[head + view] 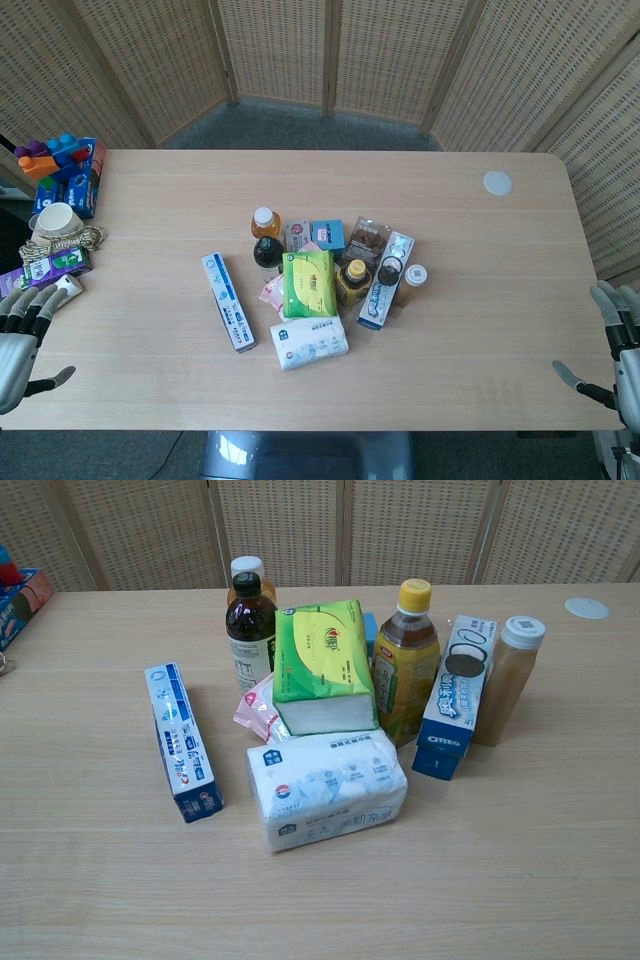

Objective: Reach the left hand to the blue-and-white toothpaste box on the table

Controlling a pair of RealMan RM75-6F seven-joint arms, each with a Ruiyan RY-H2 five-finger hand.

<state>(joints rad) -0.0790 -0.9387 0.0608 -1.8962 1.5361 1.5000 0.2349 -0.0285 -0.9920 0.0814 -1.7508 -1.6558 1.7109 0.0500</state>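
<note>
The blue-and-white toothpaste box (228, 301) lies flat on the table, left of the cluster of goods; in the chest view the toothpaste box (180, 740) also lies flat, at the left. My left hand (22, 338) hangs at the table's left front edge, fingers spread and holding nothing, well left of the box. At the right front edge my right hand (612, 345) is likewise spread and holds nothing. Neither hand shows in the chest view.
Right of the box sit a white tissue pack (309, 342), a green tissue pack (308, 284), bottles (265, 238), an Oreo box (386, 279) and a small jar (412, 282). Toy blocks (65, 165), a cup (57, 220) and cartons crowd the far left. A white disc (497, 182) lies far right.
</note>
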